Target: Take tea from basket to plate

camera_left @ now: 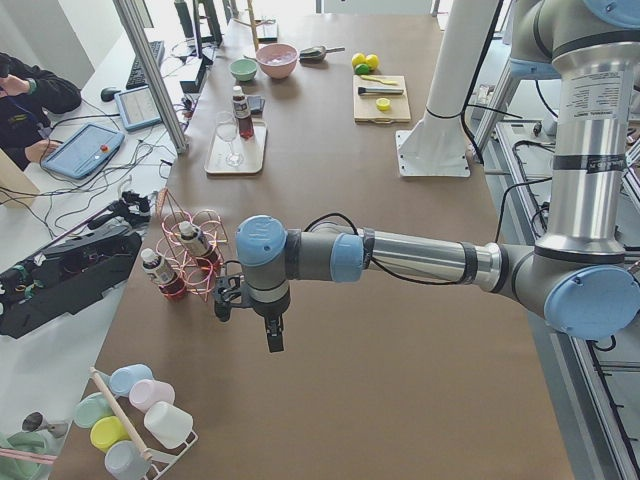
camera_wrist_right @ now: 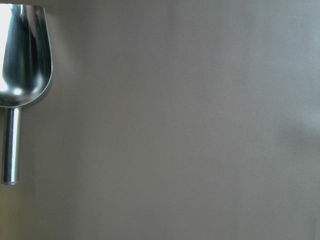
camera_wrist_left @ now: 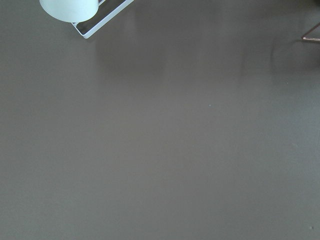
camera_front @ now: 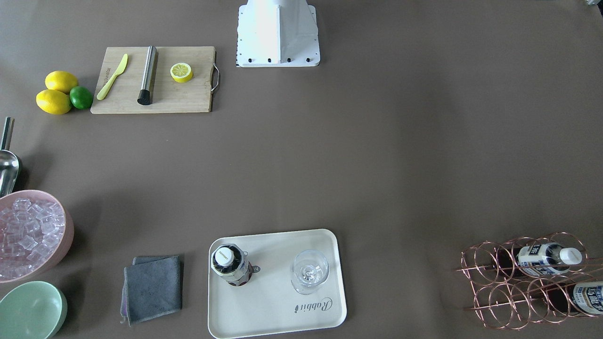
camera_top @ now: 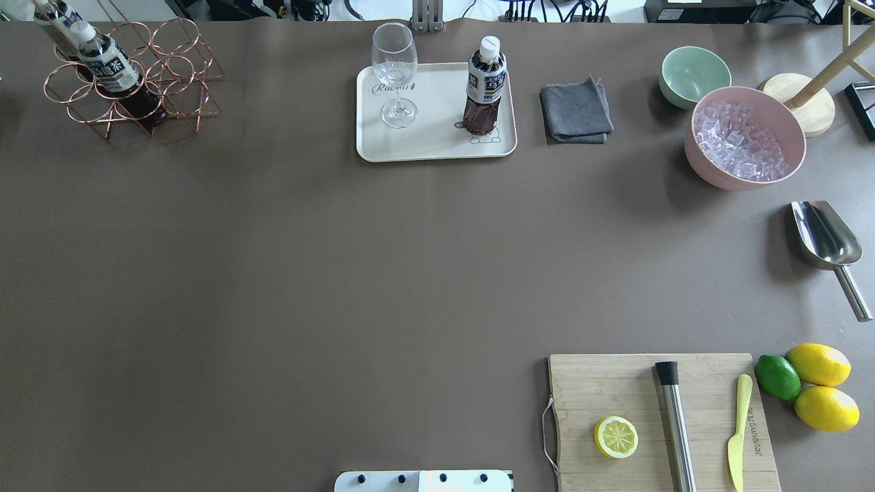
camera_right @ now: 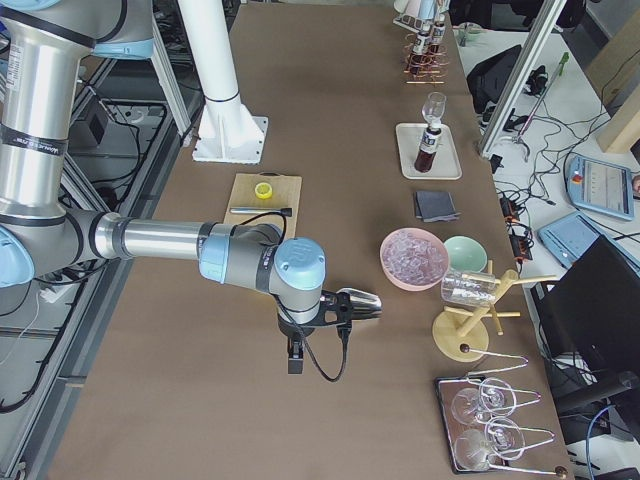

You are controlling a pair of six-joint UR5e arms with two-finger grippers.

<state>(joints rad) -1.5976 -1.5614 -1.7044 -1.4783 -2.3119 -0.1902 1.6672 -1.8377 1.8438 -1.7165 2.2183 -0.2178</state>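
Tea [camera_top: 485,89] on plate [camera_top: 437,140] beside glass [camera_top: 395,72]; bottles [camera_top: 109,68] apparently in basket [camera_top: 179,68].

The table carries three tea bottles: two [camera_top: 109,68] [camera_top: 51,20] in the one basket [camera_top: 179,72] near the left pincer [camera_left: 275,342], and one [camera_top: 486,85] on the one plate [camera_top: 437,137] well beyond it. There is one stemmed glass [camera_top: 395,72] and one grey cloth [camera_top: 575,111]. The bowls number two, a mint bowl [camera_top: 694,75] and a pink bowl [camera_top: 742,174]. One scoop [camera_top: 824,236] lies near the right pincer [camera_right: 293,362]. There are two whole lemons [camera_top: 818,363] [camera_top: 826,408], one lime [camera_top: 777,377], one half lemon [camera_top: 616,437], one cutting board [camera_top: 601,383], one yellow knife [camera_top: 738,430] and one steel rod [camera_top: 675,424].

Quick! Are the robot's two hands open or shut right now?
Left hand: cannot tell, it shows only in a side view.
Right hand: cannot tell, same reason.
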